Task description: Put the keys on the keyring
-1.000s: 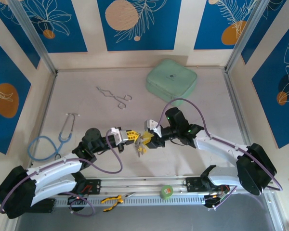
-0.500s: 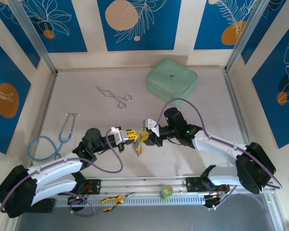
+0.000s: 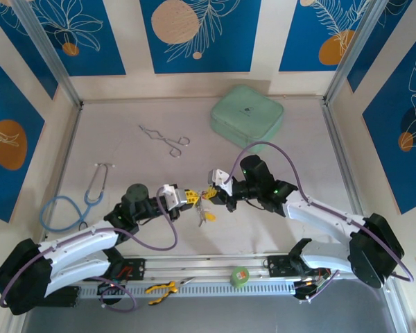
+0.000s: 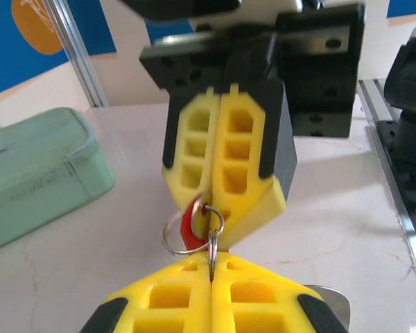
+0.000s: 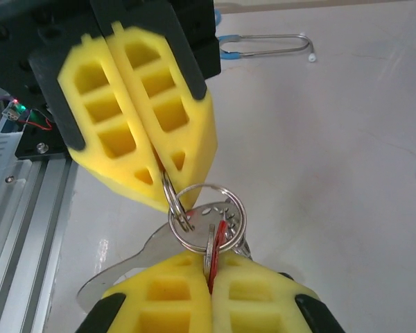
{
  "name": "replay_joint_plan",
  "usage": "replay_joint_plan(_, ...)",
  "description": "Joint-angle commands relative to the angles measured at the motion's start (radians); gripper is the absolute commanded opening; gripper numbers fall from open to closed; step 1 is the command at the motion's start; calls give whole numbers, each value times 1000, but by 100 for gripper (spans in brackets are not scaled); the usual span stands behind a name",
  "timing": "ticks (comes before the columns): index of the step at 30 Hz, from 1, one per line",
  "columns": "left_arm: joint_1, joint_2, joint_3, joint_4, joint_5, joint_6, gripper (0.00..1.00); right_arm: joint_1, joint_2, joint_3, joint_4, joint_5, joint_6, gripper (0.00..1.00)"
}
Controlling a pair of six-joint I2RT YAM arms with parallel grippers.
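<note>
Both grippers meet tip to tip above the table's middle. My left gripper (image 3: 192,196) (image 4: 211,262) is shut on a small silver ring (image 4: 213,239) (image 5: 173,201) that links into the larger silver keyring (image 5: 206,216) (image 4: 175,234). My right gripper (image 3: 212,195) (image 5: 209,279) is shut on a red-tagged key (image 5: 219,243) (image 4: 190,226) and a thin silver key beside it, both at the keyring. A broad silver key (image 5: 142,258) hangs below, and the bunch of keys (image 3: 204,216) dangles between the arms.
A mint green pouch (image 3: 247,115) (image 4: 35,173) lies at the back right. Silver forceps (image 3: 165,138) lie at the back left, and a blue stethoscope (image 3: 73,201) (image 5: 263,45) at the left. A green tape roll (image 3: 240,277) and yellow-handled pliers (image 3: 161,289) rest on the front rail.
My right gripper's jaws have closed onto the red-tagged key. The left gripper stays shut on its ring, and both stay tip to tip with little shift.
</note>
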State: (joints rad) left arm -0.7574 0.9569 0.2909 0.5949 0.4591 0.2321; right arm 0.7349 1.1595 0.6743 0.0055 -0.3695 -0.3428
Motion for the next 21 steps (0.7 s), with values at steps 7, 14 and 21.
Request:
replay_joint_plan(7,-2,-13,57,-99,-59,45,13,45,-33,63,-80,141,-62,0)
replay_joint_plan(14,-3,-93,21,-90,-208,1,65,81,-22,102,-122,280,-97,0)
replay_joint_plan(21,-2,-418,-8,-329,-815,-251,93,126,109,199,-34,246,-98,0)
